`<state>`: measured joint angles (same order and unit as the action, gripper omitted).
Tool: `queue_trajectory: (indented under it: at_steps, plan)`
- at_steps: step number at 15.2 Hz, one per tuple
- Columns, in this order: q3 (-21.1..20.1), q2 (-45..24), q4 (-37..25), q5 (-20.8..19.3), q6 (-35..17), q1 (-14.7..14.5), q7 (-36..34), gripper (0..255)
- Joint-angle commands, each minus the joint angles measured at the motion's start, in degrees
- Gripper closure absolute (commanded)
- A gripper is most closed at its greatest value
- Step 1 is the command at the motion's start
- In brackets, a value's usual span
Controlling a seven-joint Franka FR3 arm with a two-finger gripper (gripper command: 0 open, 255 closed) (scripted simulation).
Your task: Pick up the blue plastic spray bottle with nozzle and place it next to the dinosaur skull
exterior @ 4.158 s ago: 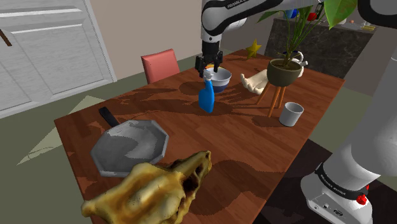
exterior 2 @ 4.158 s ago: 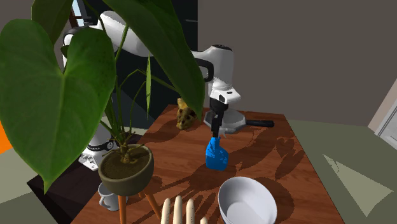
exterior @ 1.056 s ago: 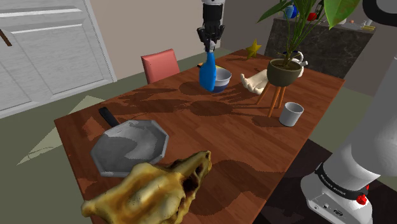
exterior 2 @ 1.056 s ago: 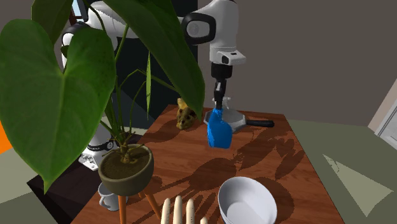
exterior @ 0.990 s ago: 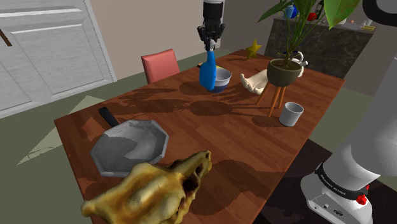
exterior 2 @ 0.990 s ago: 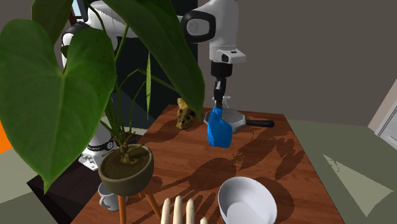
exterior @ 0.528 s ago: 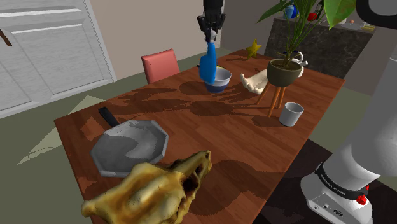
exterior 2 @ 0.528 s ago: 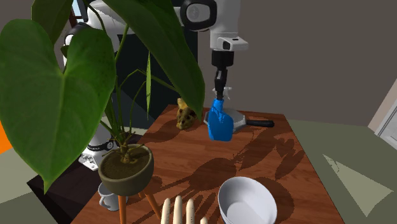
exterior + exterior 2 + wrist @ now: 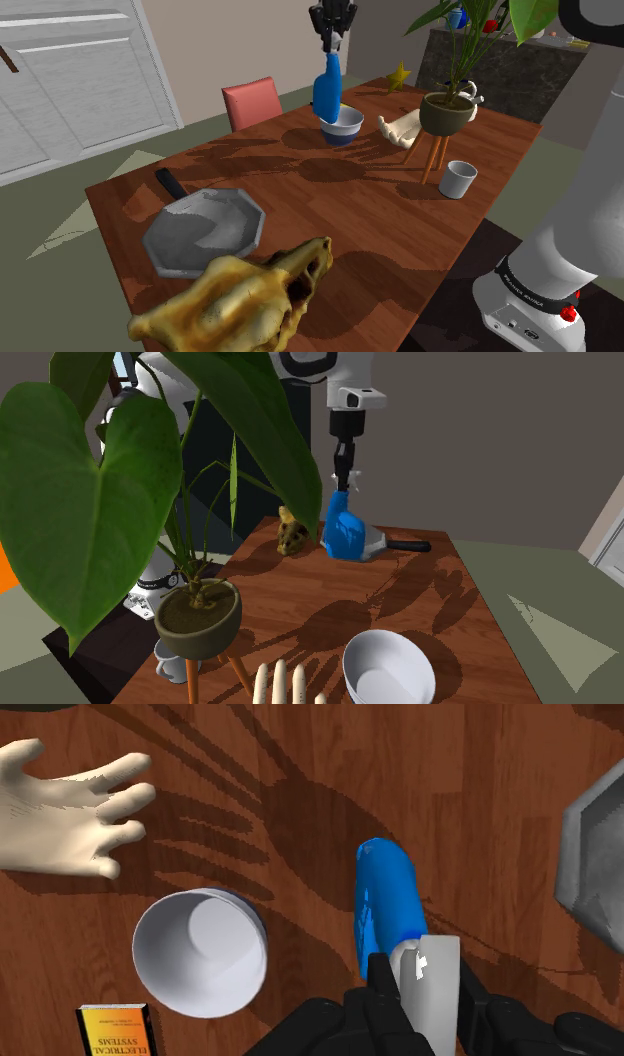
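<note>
Now, in the shoulder view, the skull (image 9: 240, 300) lies at the lower left, on the table's (image 9: 400, 230) near end. The pan (image 9: 205, 232) sits between it and the bottle (image 9: 327, 90). The bottle hangs upright in the air near the bowl (image 9: 340, 125), its white nozzle clamped in the gripper (image 9: 333, 40). I judge the carry must go down-left, over the pan.

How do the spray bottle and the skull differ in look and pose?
The bottle is blue and smooth; the skull is yellowish and bumpy. The bottle hangs above the table, clasped at its top by the end effector; the skull lies on the table.
</note>
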<state>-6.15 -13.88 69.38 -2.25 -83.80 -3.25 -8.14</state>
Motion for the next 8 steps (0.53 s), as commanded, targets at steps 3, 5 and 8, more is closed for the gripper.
queue_trajectory:
  at_steps: [3, 5, 8]
  plan:
    - [-1.45, 4.53, 3.98, 0.19, 0.59, -2.16, -3.70, 255]
    - [-2.33, 6.52, 5.39, 0.32, 1.21, -3.34, -5.79, 255]
    - [-3.77, 9.04, 6.77, 0.54, 2.38, -5.14, -9.05, 255]
